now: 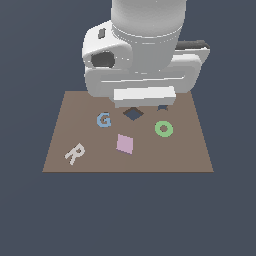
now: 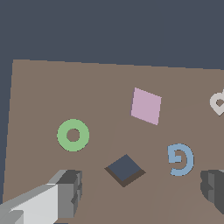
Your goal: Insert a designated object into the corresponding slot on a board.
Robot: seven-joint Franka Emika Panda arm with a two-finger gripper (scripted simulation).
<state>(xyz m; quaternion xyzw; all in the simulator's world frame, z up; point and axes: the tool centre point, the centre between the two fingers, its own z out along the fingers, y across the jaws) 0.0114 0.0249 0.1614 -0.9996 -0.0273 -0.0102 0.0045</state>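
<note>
Fingers (image 2: pixel 68 190) stood apart and empty above the board (image 2: pixel 39 87), straddling the diamond slot (image 2: pixel 125 169). Pink tile (image 2: pixel 146 106) lay flat just beyond the slot, apparently between green ring (image 2: pixel 73 135) and blue G (image 2: pixel 180 159).

One brown board (image 1: pixel 190 150) is lying flat, and one loose piece is sitting on it: one pale pink square tile (image 1: pixel 124 143); one green ring (image 1: pixel 163 128), one blue letter G (image 1: pixel 104 120) and one white letter R (image 1: pixel 74 153) are set in their slots. Two dark cutouts are showing in the board: one diamond-shaped slot (image 1: pixel 133 113) and one smaller cutout (image 1: pixel 162 107), partly hidden. One robot arm (image 1: pixel 145 45) is hanging above, showing two gripper fingers (image 2: pixel 70 192).
</note>
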